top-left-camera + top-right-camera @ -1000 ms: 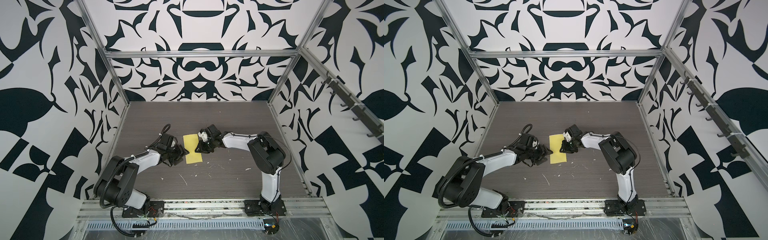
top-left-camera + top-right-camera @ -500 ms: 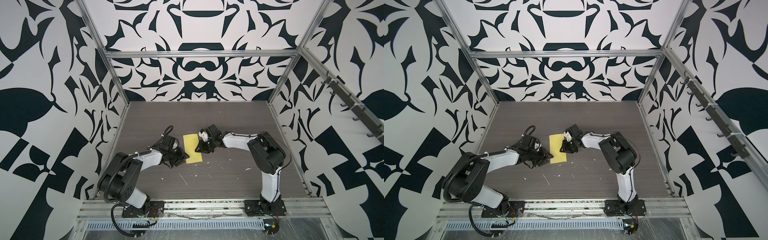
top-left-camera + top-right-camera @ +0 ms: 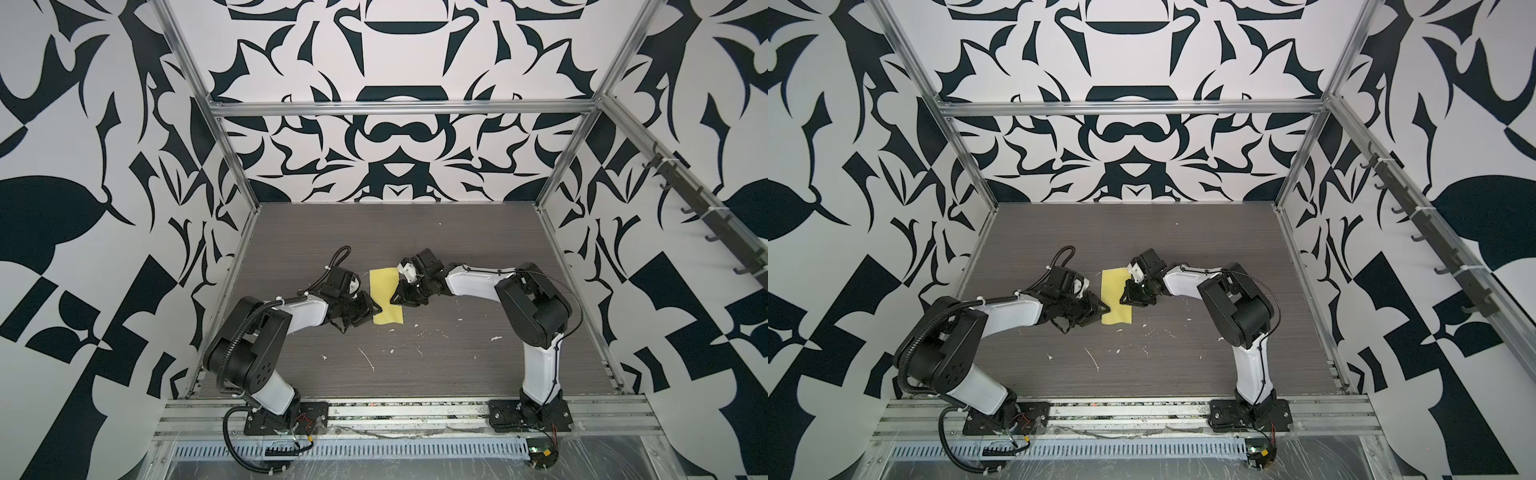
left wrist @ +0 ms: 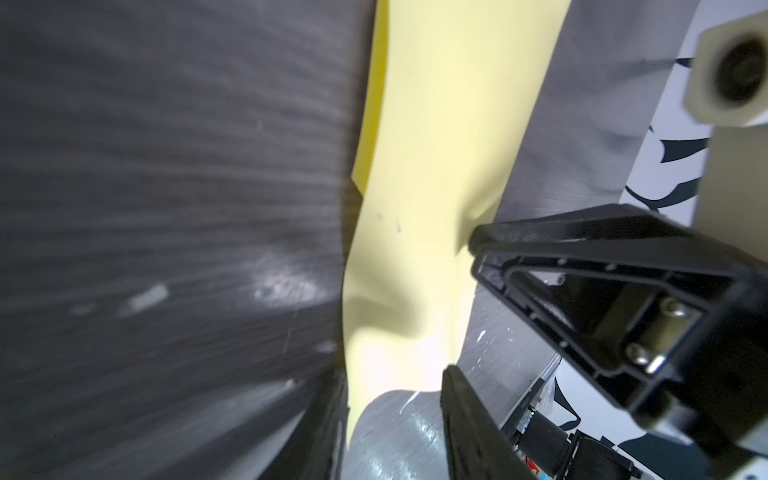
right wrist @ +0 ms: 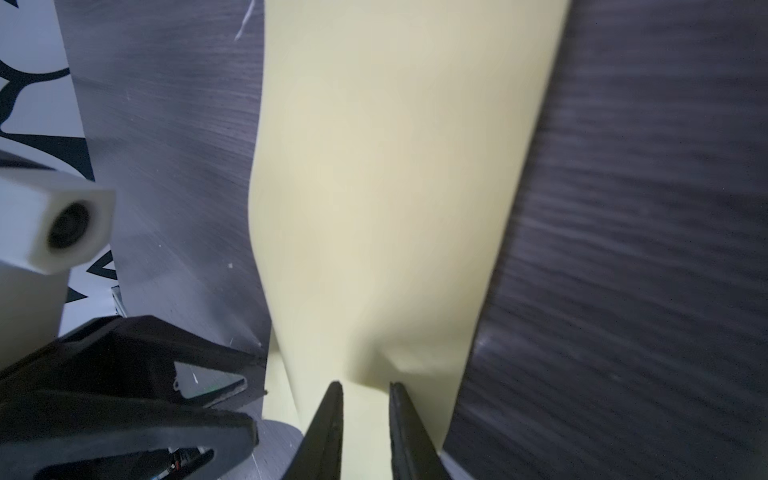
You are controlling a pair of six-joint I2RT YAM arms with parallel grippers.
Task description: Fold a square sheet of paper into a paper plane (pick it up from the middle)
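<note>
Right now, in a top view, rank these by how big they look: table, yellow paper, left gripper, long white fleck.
1. table
2. yellow paper and left gripper: these look about alike, and the gripper sits nearer the camera, so they are unranked
3. long white fleck

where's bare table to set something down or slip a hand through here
Free: the wide strip of dark grey woodgrain table between the patterned back wall and the thin yellow paper sheet, and the near strip between the white flecks and the front rail. Crowded: the middle, where the left gripper and right gripper meet at that sheet.
</note>
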